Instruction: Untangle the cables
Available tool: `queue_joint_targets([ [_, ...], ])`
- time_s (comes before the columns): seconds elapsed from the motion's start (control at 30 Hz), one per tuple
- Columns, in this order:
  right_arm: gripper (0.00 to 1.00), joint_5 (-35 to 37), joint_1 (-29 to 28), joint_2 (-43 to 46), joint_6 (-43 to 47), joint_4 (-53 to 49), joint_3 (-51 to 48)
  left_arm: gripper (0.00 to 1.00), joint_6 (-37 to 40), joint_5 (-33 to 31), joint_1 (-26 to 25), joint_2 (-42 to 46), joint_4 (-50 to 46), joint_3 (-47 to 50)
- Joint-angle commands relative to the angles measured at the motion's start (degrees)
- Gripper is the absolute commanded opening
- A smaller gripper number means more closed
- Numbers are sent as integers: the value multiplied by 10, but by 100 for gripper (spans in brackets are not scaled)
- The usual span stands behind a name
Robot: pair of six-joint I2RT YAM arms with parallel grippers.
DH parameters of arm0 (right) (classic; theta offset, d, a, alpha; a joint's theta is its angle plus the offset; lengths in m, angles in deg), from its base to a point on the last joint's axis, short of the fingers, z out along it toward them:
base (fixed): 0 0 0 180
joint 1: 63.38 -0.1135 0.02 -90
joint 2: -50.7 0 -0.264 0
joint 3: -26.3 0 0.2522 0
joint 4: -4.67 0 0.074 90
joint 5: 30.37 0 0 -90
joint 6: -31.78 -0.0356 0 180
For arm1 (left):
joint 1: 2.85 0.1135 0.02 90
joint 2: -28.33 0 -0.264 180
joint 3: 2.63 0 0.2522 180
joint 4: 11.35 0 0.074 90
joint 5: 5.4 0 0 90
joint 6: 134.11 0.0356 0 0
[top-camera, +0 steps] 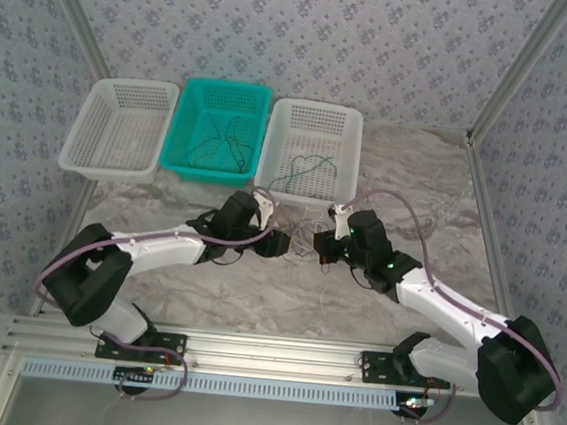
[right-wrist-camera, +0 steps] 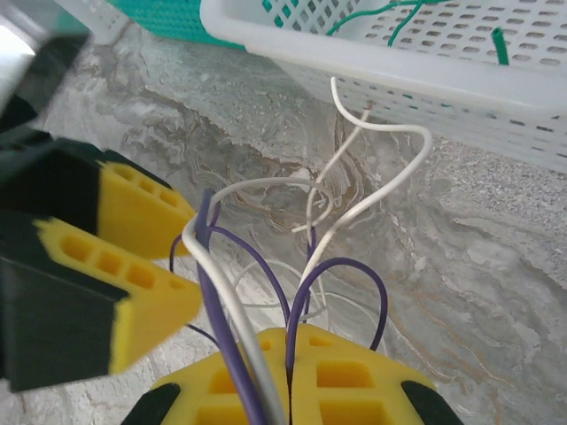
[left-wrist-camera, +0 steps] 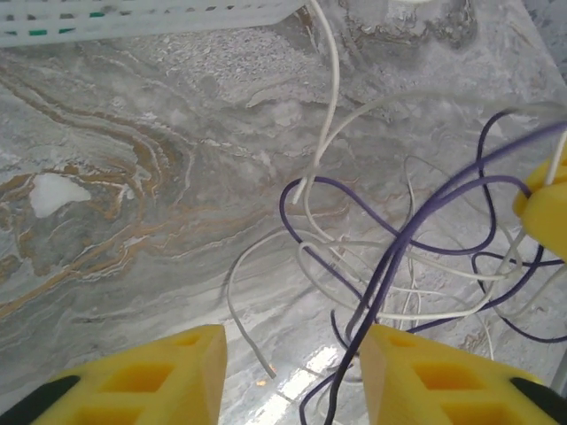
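Observation:
A loose tangle of thin purple and white cables (top-camera: 308,237) lies on the marble table between my two grippers. My right gripper (right-wrist-camera: 291,341) is shut on a purple cable (right-wrist-camera: 341,266) and a white cable (right-wrist-camera: 390,181), whose loops rise out of its closed yellow fingers. My left gripper (left-wrist-camera: 292,341) is open just left of the tangle. A purple strand (left-wrist-camera: 416,221) runs along the inner edge of its right finger, and a white cable end (left-wrist-camera: 257,354) lies in the gap. In the left wrist view a yellow finger of the right gripper shows at the right edge.
Three baskets stand in a row at the back: a white one (top-camera: 135,86), a teal one (top-camera: 225,86) holding dark cables (top-camera: 225,145), and a white one (top-camera: 319,108) holding a green cable (top-camera: 308,165). The right basket's wall (right-wrist-camera: 372,53) is just beyond the tangle.

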Motion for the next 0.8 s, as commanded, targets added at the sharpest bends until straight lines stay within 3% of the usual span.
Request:
queue_joint_targets([
  [0.0, 0, 7, 6, 9, -18, 10, -3, 51, -17, 19, -20, -31, 45, 0],
  [0.2, 0, 4, 18, 14, -25, 3, -7, 34, -29, 10, -37, -58, 98, 10],
  [0.33, 0, 14, 29, 20, -38, -1, -17, 0, -29, -21, -38, -46, 102, 21],
  [0.47, 1, 47, 40, 17, -50, -16, -29, 0, -26, -63, -32, 10, 92, 34],
  [0.77, 14, 114, 59, -40, -70, -5, -95, 0, -27, -107, 8, 218, 21, 33],
])
